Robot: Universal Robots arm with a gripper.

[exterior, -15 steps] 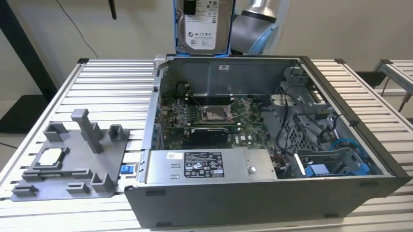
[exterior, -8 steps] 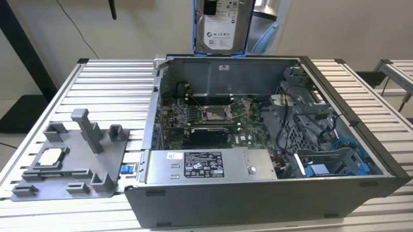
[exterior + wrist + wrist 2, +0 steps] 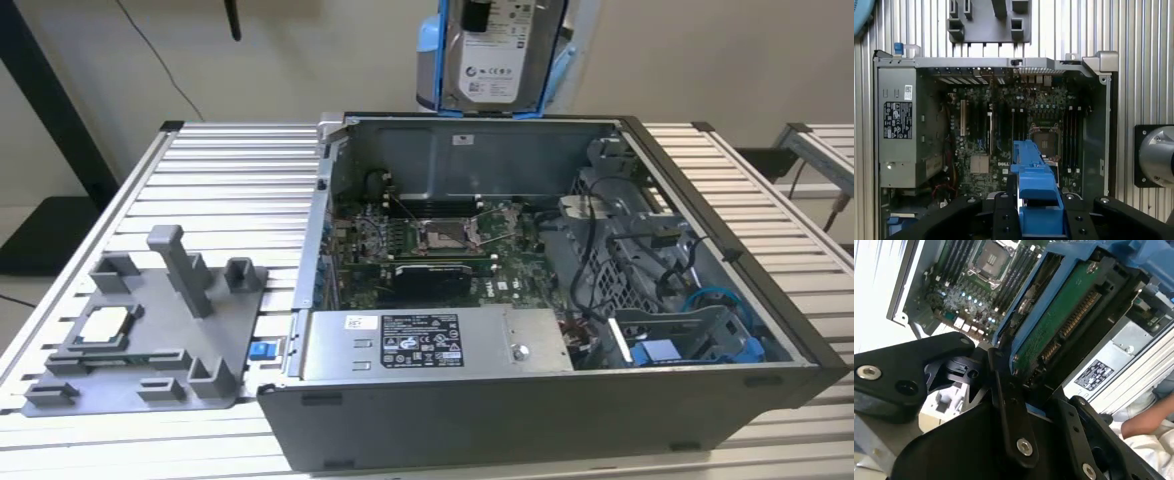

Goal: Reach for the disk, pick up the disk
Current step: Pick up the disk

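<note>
STEP: pick-up looking done | PINCER [image 3: 1039,220] clamping the disk [image 3: 491,55] by its blue bracket [image 3: 1035,182] | DISK hanging at 12 o'clock, clear above the open computer case [image 3: 534,425] | NEXT calling for a firm, level hold

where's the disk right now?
The disk is at the top middle of the exterior view, held in the air above the open computer case and clamped in the gripper.

Silver metal disk [image 3: 490,45] in smooth blue plastic bracket [image 3: 1036,197] (white paper label [image 3: 491,72])
</note>
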